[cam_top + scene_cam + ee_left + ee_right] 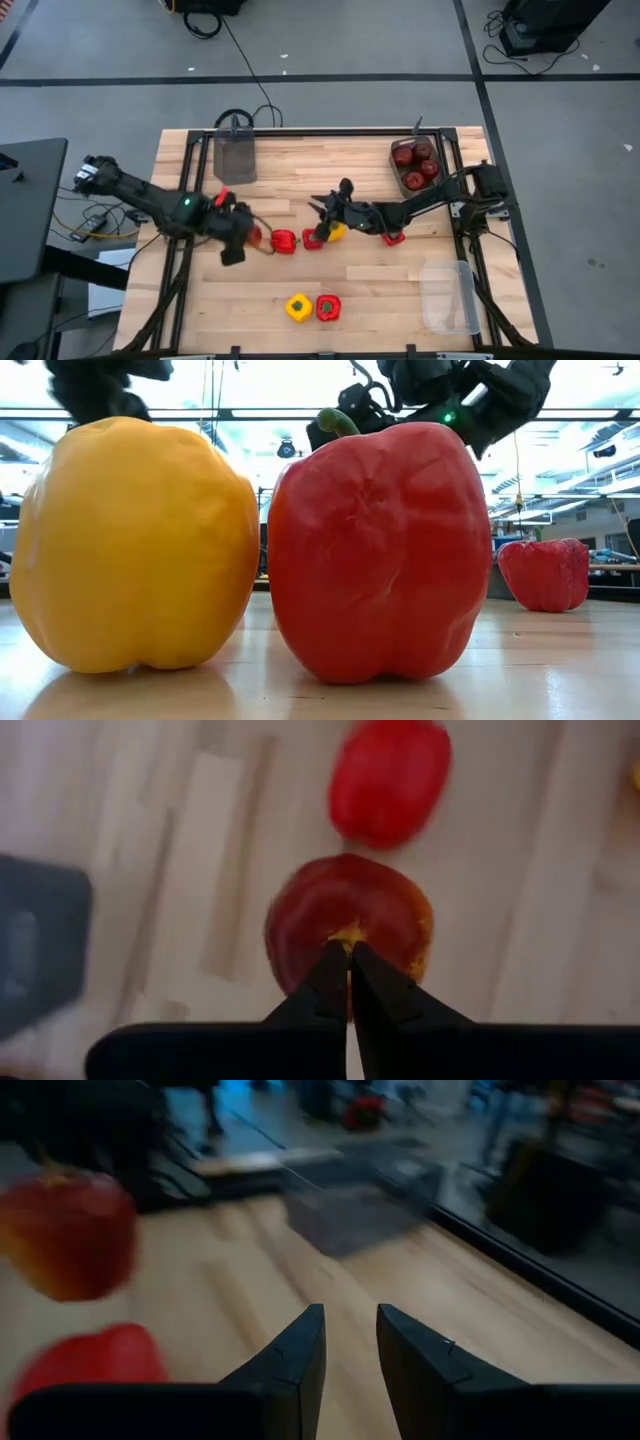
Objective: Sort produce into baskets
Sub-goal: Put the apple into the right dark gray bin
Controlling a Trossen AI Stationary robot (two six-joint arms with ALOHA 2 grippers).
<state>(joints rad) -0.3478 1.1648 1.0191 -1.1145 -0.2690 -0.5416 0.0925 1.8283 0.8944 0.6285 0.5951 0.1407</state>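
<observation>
- Left gripper (350,952): fingers pressed together, tips on the stem dimple of a round dark-red apple w/ yellow patches (348,925). Can't tell if the stem is pinched or the tips just touch it. High view puts this gripper (236,232) left of table centre, over the wooden slat table (300,170).
- Right gripper (350,1342): fingers a bit apart, nothing between them. High view shows it (322,208) near table centre, arm reaching in from the right edge.
- Row of produce at mid-table, high view: blocky red bell pepper (284,241) just right of the left gripper, another red piece (312,240) beside it, then a yellow bell pepper (335,232) close under the right arm; one more red piece (393,237) under that arm farther right.
- Near front edge: yellow bell pepper (298,307) and red bell pepper (328,307) side by side, touching or nearly so. Low view has them filling the frame, yellow (135,545), red w/ green stem (380,555).
- Smoky-grey rectangular plastic bin, back left (236,152): contents can't be made out.
- Smoky-grey bin, back right (416,165): holds several dark-red apples.
- Clear plastic bin w/ rounded corners (449,297): front right.
</observation>
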